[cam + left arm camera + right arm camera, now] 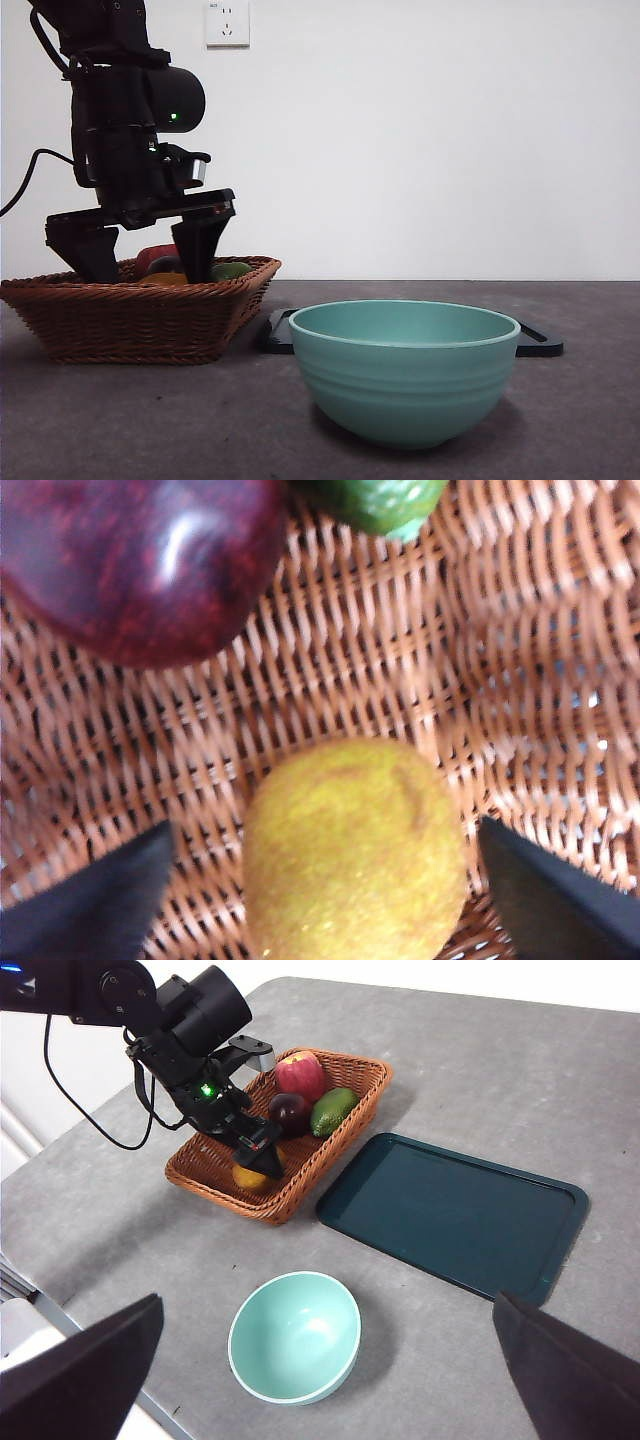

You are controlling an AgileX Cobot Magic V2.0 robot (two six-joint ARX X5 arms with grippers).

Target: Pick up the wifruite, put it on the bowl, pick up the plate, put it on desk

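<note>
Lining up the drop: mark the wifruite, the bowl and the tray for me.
wifruite (352, 848), left wrist view, middle of its skin.
bowl (258, 1385), right wrist view, near rim.
tray (450, 1210), right wrist view, bare floor.

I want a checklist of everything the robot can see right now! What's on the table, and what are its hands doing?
Surface: dark grey desk, nothing spilled.
Job's things: wifruite lies in the wicker basket; teal bowl stands apart from the basket, nothing inside; dark green tray lies flat beside the basket.
Clutter: red apple, dark purple fruit and green fruit, all in the basket.
Grippers: left gripper down in the basket, jaws open either side of the wifruite; right gripper waits high, open.
Cables: black cable hanging off the left arm.
Surroundings: white wall, socket.
</note>
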